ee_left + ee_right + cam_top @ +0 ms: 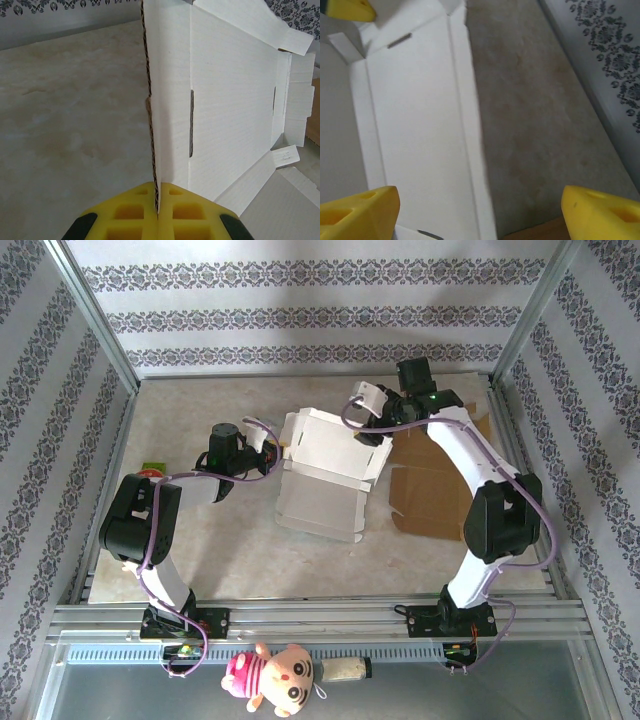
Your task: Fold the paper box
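The white paper box (325, 472) lies unfolded in the middle of the table, with its left side flap raised. My left gripper (270, 450) is shut on that flap. In the left wrist view the yellow fingers (135, 212) pinch the flap's corrugated edge, my left gripper (158, 200) at the bottom and the box's inner panel (230, 100) stretching away to the right. My right gripper (362, 400) hovers over the box's far right corner. In the right wrist view my right gripper (480, 215) stands wide open above the box's long edge (415, 125), holding nothing.
A brown cardboard sheet (430, 495) lies on the table right of the box, and its corner (530, 234) shows in the right wrist view. A small red and green object (151, 469) sits at the table's left edge. A plush toy (275, 680) lies below the arm bases.
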